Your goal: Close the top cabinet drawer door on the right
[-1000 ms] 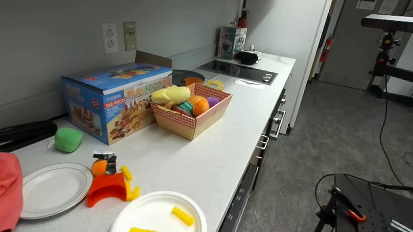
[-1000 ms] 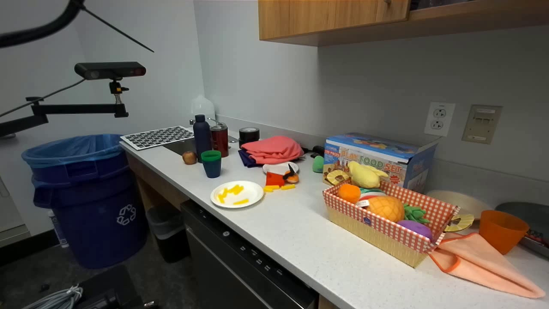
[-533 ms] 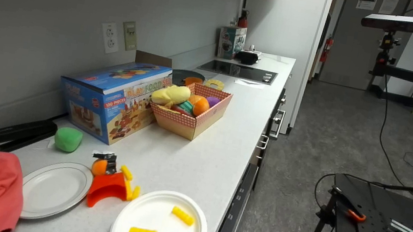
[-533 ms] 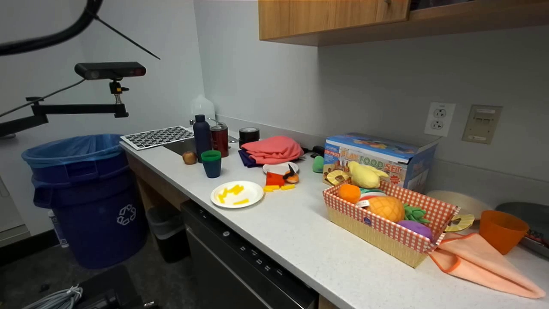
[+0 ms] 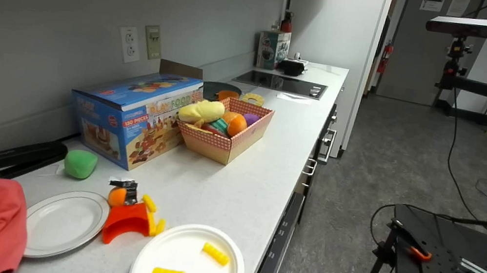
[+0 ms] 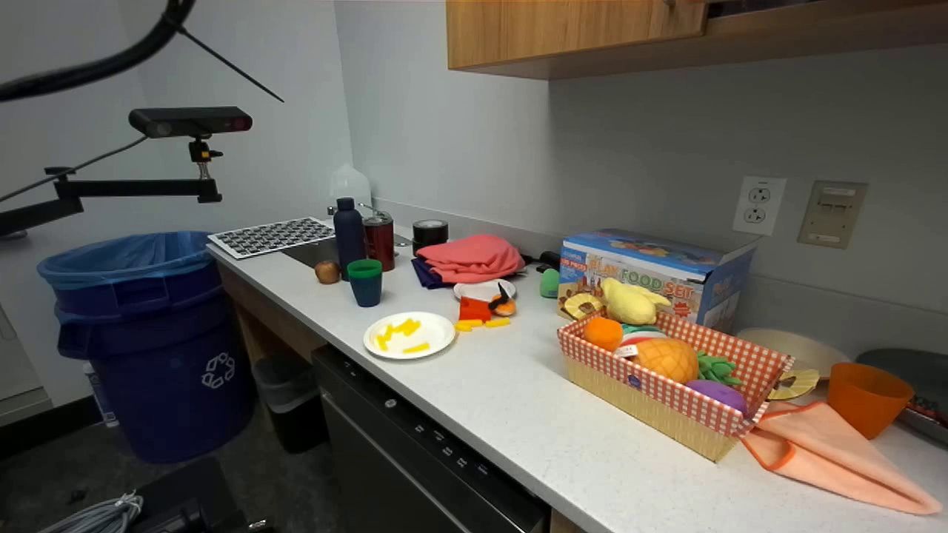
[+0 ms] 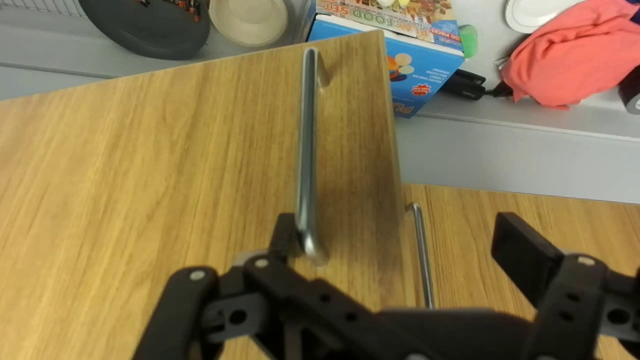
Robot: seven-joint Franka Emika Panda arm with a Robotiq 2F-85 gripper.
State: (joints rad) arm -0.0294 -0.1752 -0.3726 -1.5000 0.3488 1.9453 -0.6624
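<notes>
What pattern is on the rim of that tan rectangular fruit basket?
The rim is red-and-white checked, clearest in an exterior view.

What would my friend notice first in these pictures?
Probably the checkered basket of bright toy food on the counter, in both exterior views. Then the blue bin at the left of an exterior view. In the wrist view, a wooden cabinet door covers much of the left half, its shiny handle near the open jaws.

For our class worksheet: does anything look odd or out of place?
Yes: the cupboard door stands ajar, angled away from its neighbour. Yellow sticks lie on the counter near the white plate, as if spilled.
</notes>
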